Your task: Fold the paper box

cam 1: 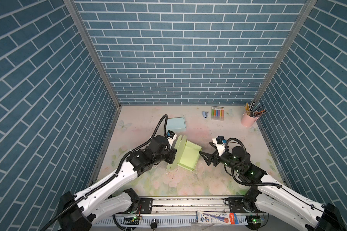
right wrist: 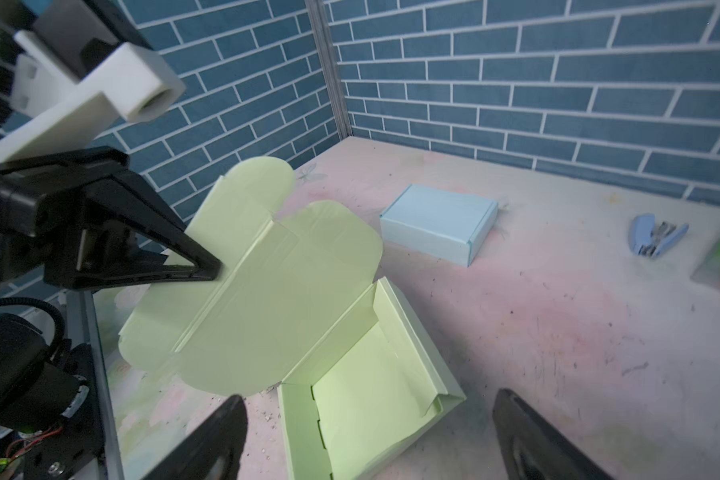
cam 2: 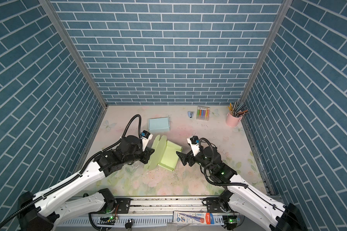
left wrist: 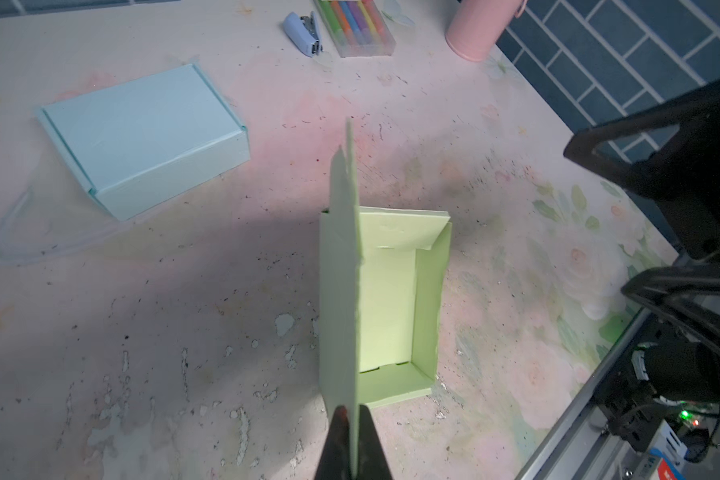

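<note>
Paper box (cam 1: 188,157) sits at mid-table (cam 1: 218,180) between the two arms, tray open upward, its long axis running near to far with a slight lean to the right at the far end.

Left side: left gripper (right wrist: 213,271) is clamped on the outer edge of the lid (right wrist: 258,291), which stands roughly upright along the tray's left long wall. The lid's rounded tuck flaps are not yet folded.

Centre: the tray is empty, its walls up on the near, far and right sides.

Right side: right gripper (cam 1: 205,149) has its jaws spread wide and grips nothing. It hangs just beside the tray's right wall, apart from it, pointing left across the short axis.

Judgement: the lid must swing rightward over the tray. The left arm controls that hinge; the right arm is placed to receive or steady it.

Far row, left to right:
- A closed blue box (cam 1: 175,124), contents hidden.
- A stapler (cam 1: 205,114).
- A clear pack of markers (cam 1: 217,113).
- A pink cup (cam 1: 248,120) holding pencils (cam 1: 254,111).
</note>
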